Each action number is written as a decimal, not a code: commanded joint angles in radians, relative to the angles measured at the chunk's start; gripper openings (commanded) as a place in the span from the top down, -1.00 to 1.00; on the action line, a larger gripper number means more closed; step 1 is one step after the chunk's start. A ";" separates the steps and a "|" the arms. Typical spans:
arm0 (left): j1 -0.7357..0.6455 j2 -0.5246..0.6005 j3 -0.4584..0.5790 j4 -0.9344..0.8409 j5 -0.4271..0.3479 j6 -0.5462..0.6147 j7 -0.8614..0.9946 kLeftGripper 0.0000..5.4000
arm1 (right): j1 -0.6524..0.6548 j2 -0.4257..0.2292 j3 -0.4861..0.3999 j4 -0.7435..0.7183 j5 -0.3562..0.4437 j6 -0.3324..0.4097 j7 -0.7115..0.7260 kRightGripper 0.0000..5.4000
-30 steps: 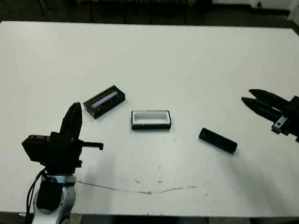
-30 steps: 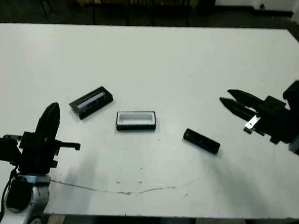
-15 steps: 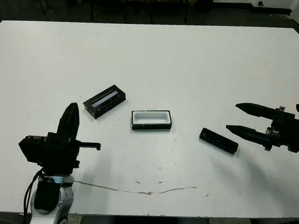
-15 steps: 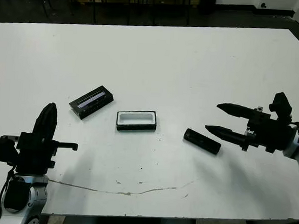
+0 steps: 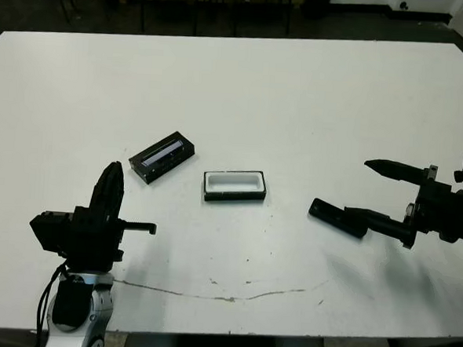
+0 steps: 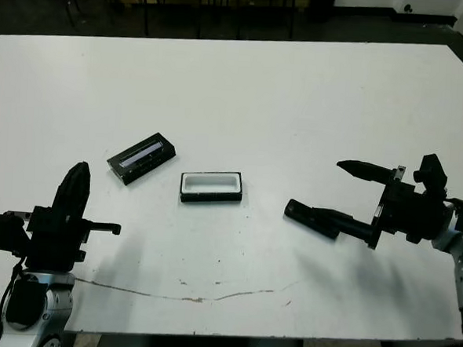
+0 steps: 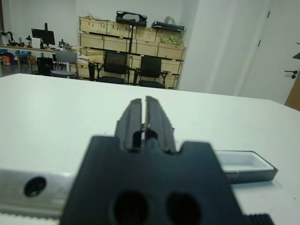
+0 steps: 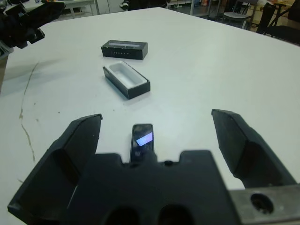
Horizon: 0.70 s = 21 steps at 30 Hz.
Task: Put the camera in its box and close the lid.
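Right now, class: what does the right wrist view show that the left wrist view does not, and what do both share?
Only the right wrist view shows the camera between the open right gripper's fingers, and the lid. Only the left wrist view shows the shut left gripper close up. Both show the box on the white table and chairs beyond.

We are looking at a robotics lab or workshop: beyond the wide white bench (image 5: 299, 91), the left wrist view shows stacked wooden crates (image 7: 136, 40) against a pale wall, black office chairs (image 7: 112, 65) in front of them, a monitor (image 7: 42, 36) on a far desk at the left, and a door (image 7: 276, 56) at the right.
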 commanded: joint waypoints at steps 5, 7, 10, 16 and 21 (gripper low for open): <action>0.051 0.002 0.006 0.011 -0.007 0.013 0.001 1.00 | 0.001 0.032 0.019 0.065 -0.046 -0.078 0.015 -1.00; 0.050 -0.001 0.006 0.013 -0.019 0.012 -0.003 1.00 | 0.007 0.037 0.024 0.064 -0.048 -0.081 0.019 -1.00; 0.051 0.001 0.005 0.010 -0.023 0.017 -0.001 1.00 | 0.015 0.042 0.028 0.064 -0.045 -0.068 0.024 -1.00; 0.049 0.007 0.005 0.003 -0.014 0.026 0.002 1.00 | 0.042 0.035 0.036 0.032 -0.046 -0.005 0.009 -1.00; 0.049 0.005 0.004 0.004 -0.016 0.022 -0.002 1.00 | 0.050 0.043 0.037 0.035 -0.041 0.001 0.021 -1.00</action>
